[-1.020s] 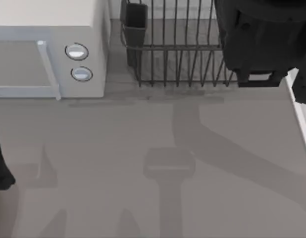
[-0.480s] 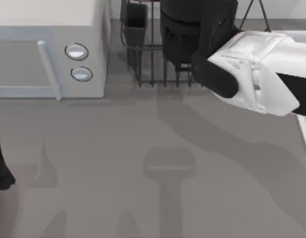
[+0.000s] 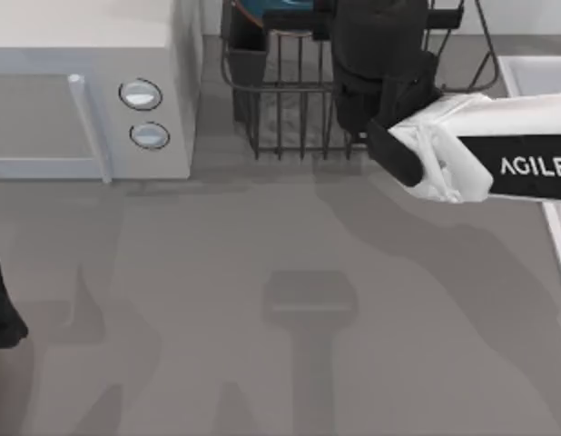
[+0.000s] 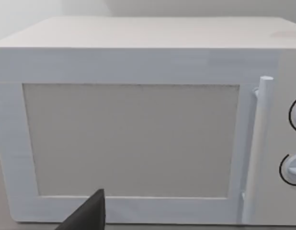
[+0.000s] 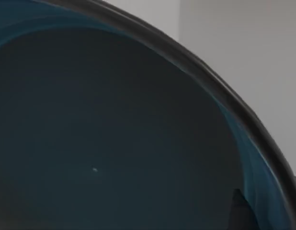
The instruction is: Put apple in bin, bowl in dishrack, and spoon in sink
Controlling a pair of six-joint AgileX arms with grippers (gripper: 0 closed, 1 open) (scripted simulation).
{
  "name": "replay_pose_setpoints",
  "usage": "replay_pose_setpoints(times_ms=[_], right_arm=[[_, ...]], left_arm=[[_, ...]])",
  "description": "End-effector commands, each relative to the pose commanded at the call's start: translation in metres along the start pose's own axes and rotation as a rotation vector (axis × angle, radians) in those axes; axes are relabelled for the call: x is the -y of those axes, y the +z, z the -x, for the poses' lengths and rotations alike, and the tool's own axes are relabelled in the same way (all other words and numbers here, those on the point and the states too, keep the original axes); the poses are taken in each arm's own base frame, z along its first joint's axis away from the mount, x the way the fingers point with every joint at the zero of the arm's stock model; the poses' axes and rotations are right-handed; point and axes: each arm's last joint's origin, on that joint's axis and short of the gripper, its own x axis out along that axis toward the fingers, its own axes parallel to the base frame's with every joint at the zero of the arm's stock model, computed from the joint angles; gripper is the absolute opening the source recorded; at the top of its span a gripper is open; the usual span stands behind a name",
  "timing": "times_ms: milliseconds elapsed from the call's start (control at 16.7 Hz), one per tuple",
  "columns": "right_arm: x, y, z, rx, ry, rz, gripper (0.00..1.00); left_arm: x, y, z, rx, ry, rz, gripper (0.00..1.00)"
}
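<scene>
Top view: right arm (image 3: pixel 480 163) reads "AGILE", reaching over dishrack (image 3: pixel 290 100).

soft even light from above, broad blurred arm shadows across the grey tabletop (image 3: pixel 217 272), no glare, bowl (image 5: pixel 114 143) interior dim, perhaps shaded, slightly soft focus

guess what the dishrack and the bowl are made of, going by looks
Dishrack: looks like dark metal wire, going by its thin upright bars and see-through sides. Bowl: probably glazed ceramic, possibly plastic; its smooth teal inside has a soft sheen and a thin darker rim.
</scene>
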Motion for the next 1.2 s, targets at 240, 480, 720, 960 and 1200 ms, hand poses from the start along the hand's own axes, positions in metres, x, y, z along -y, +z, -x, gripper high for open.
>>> replay_pose_setpoints(times_ms=[240,480,720,960,1200], right_arm=[[0.0000,0.0000,0.0000,0.000,0.000,0.000,0.08],[0.0000,0.0000,0.0000,0.000,0.000,0.000,0.38],[0.0000,0.0000,0.0000,0.000,0.000,0.000,0.68],[0.0000,0.0000,0.0000,0.000,0.000,0.000,0.98],[0.0000,0.0000,0.0000,0.000,0.000,0.000,1.00]], left_arm=[[0.0000,0.0000,0.0000,0.000,0.000,0.000,1.00],[0.0000,0.0000,0.0000,0.000,0.000,0.000,1.00],[0.0000,0.0000,0.0000,0.000,0.000,0.000,1.00],[0.0000,0.0000,0.0000,0.000,0.000,0.000,1.00],[0.0000,0.0000,0.0000,0.000,0.000,0.000,1.00]])
